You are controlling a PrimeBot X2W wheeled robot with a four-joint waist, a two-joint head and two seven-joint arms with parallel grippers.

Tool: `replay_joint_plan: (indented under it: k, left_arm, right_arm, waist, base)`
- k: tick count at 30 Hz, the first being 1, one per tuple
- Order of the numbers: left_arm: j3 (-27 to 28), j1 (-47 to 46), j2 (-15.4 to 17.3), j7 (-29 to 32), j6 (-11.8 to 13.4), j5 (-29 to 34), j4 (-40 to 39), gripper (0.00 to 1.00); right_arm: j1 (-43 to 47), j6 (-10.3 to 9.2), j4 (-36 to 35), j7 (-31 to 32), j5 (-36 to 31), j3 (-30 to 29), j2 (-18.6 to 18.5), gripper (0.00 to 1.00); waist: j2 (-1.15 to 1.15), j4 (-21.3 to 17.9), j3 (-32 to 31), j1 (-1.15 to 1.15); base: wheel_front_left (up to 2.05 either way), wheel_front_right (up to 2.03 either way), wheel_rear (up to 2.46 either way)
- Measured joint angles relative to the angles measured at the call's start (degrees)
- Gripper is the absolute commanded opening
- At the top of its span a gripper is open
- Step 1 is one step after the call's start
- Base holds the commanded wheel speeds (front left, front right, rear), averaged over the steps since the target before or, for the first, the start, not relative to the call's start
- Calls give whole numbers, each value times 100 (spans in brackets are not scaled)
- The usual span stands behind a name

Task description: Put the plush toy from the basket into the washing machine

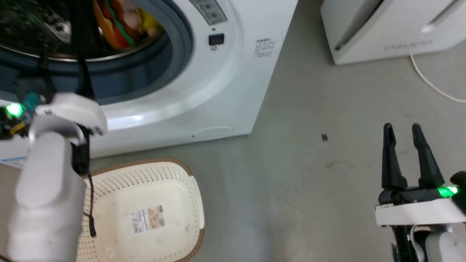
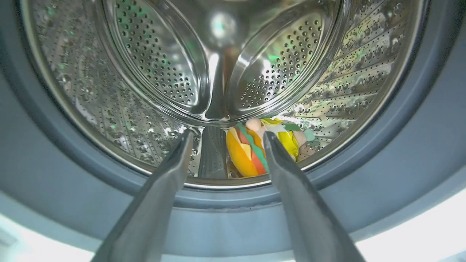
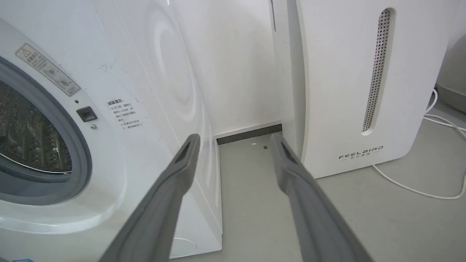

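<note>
Just beyond the tips of the left tool, the small orange hamburger-like plush toy with green, yellow and red layers lies on the bottom of the shiny perforated steel drum of the large white front-loading washing machine. That tool's fingers are spread wide and grip nothing. Behind and below it, the oval cream-white perforated basket with a brown rim sits on the grey floor just beside the machine, while well to its right the right tool hovers with fingers parted and empty, pointing between the machine and a white slanted FEELBIRD appliance.
</note>
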Motion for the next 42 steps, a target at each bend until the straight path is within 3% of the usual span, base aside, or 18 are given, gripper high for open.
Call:
replay_joint_plan:
  k: [21,34,41,42]
  left_arm:
    - [62,2972,-860,-1,282,625,-2429,100]
    - [121,4357,-1122,0,322,751,-2949,100]
    - [155,4541,-1155,0,219,751,-2929,100]
    - [156,4542,-1161,0,207,753,-2927,0]
  right_arm:
    - [884,0,-11,0,-703,3,0,100]
    - [1170,0,5,0,-818,-21,0,100]
    - [1234,0,84,0,-816,-55,0,100]
    - [1235,0,93,0,-816,-65,0,0]
  waist:
    - [0,780,-1601,-2]
    - [0,962,-1999,-1]
    - [0,1003,-2062,-1]
    - [0,1003,-2069,-1]
  base:
    - [0,0,0]
    - [0,0,0]
    - [0,0,0]
    - [0,0,0]
